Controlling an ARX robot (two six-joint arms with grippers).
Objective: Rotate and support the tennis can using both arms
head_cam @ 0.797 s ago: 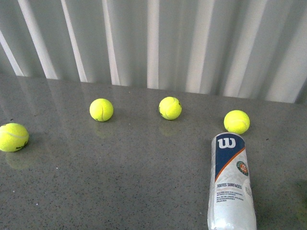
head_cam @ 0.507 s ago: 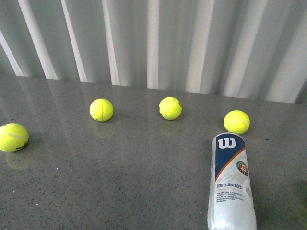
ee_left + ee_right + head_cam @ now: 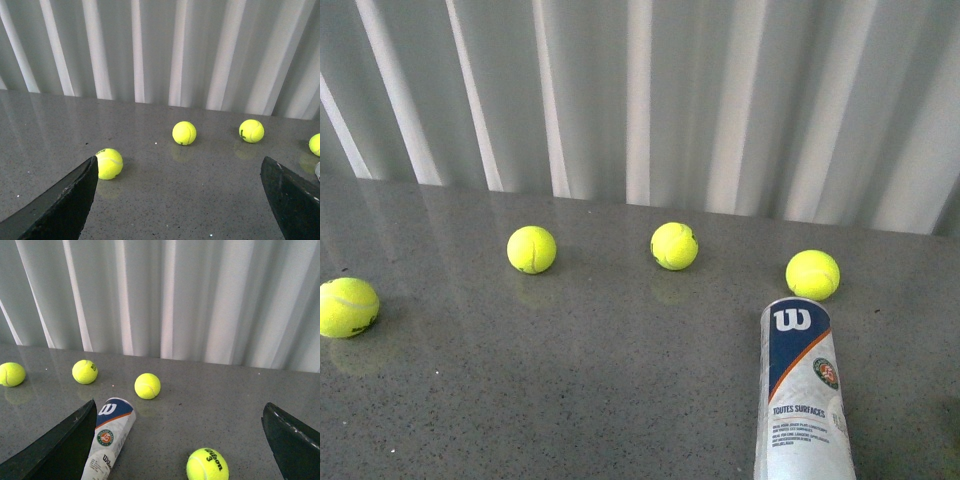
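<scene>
The tennis can (image 3: 803, 390) lies on its side on the grey bench (image 3: 570, 400), on my right and near me. Its navy end points away towards the white pleated curtain (image 3: 640, 100), and its near end runs out of the front view. The label is navy with a white "W". An orange stripe slants across it beside a round sticker, and below that the pale part carries the print "TOUTES SURFACES". The far end has a pale rim.

A yellow tennis ball (image 3: 813, 274) sits just beyond that end, apart from the can. Three more balls (image 3: 675, 246), (image 3: 532, 249), (image 3: 348, 307) are strung out to the left across the bench.

Neither of my arms shows in the front view.

My right wrist camera shows my right pincer (image 3: 178, 402) released, its two dark fingers (image 3: 55, 450) spread wide with nothing between them. The can (image 3: 110, 440) lies on the bench ahead of it, just beside one finger in that picture. I cannot tell whether they touch. A ball printed "Wilson 3" (image 3: 207, 465) rests well apart from the can.

My left pincer (image 3: 178, 159) is released too, its fingers (image 3: 60, 205) wide apart and empty. It faces the curtain, with a ball (image 3: 109, 163) close by one fingertip.
</scene>
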